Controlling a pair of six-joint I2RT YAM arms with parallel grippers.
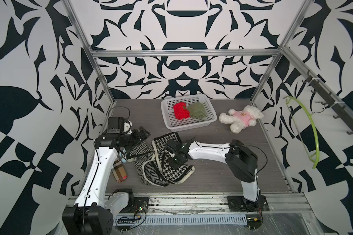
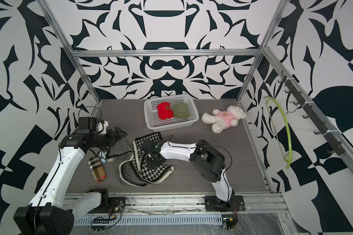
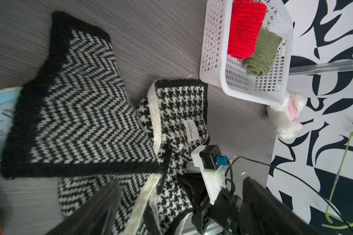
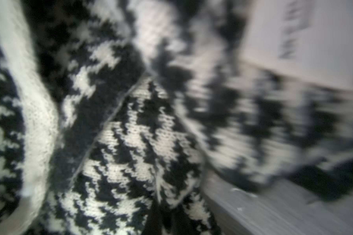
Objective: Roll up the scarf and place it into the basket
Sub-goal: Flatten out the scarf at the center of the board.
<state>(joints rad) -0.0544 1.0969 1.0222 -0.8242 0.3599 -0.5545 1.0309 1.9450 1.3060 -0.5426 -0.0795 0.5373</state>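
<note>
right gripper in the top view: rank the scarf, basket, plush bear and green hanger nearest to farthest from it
1. scarf, directly under the right gripper, touching it.
2. basket, toward the back wall.
3. plush bear, back right, beside the basket.
4. green hanger, up on the right wall.

The scarf's far corner reaches right up to the basket [image 1: 192,123]; a plush bear [image 1: 240,119] sits beside it.

Houndstooth scarf [image 1: 151,173] under right gripper [image 1: 175,161]
</note>
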